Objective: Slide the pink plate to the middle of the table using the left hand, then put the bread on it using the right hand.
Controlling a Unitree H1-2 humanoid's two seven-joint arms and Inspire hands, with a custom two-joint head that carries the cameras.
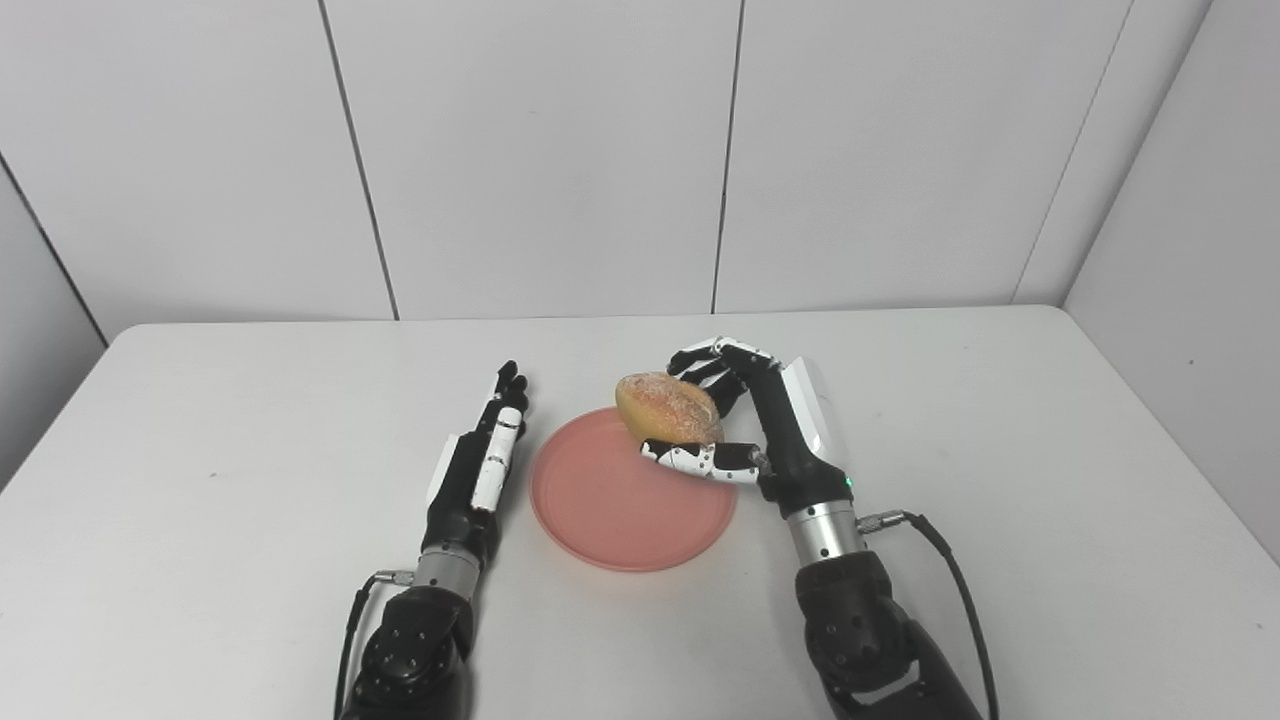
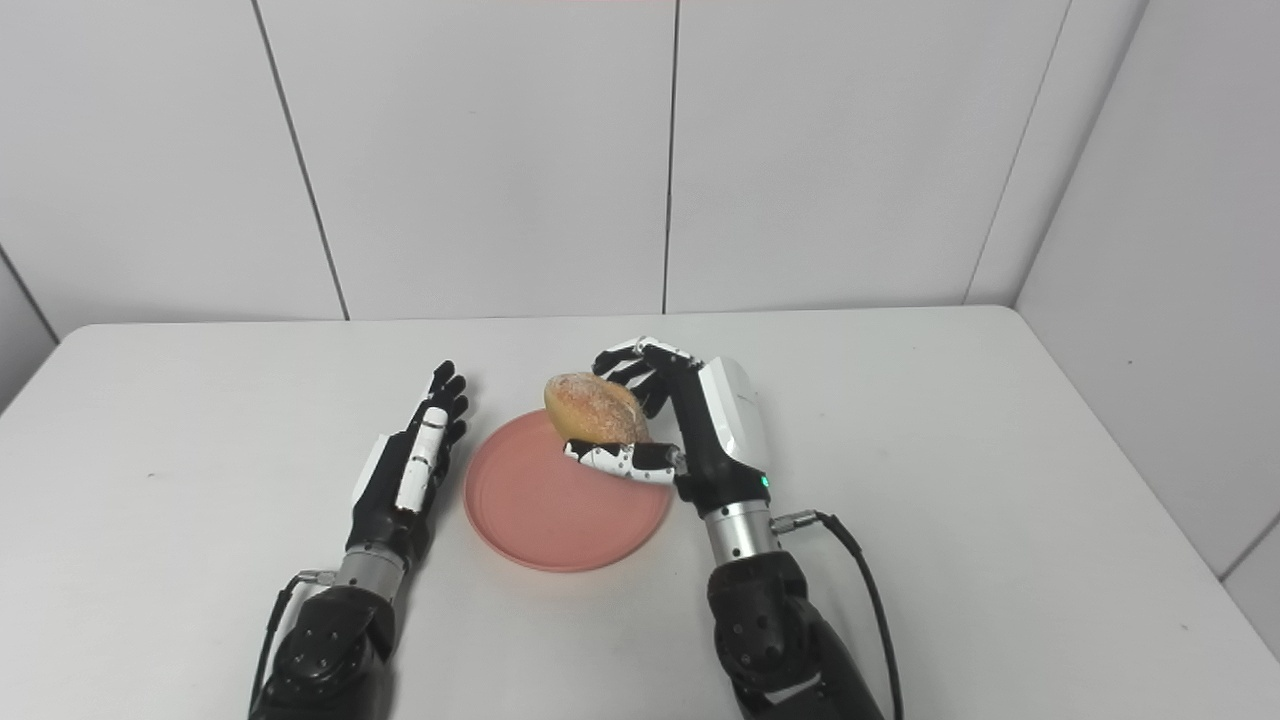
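The pink plate (image 1: 620, 500) lies flat near the middle of the white table (image 1: 200, 450). My right hand (image 1: 760, 420) is shut on the golden bread roll (image 1: 668, 408) and holds it above the plate's far right rim. The thumb is under the roll and the fingers curl over its far side. My left hand (image 1: 485, 450) is open and empty, fingers straight and pointing away, just left of the plate's rim. I cannot tell whether it touches the plate. The same scene shows in the right eye view, with the plate (image 2: 560, 500) and roll (image 2: 595, 408).
The table's far edge meets a white panelled wall (image 1: 540, 150). A black cable (image 1: 950, 570) runs from my right wrist toward the near edge.
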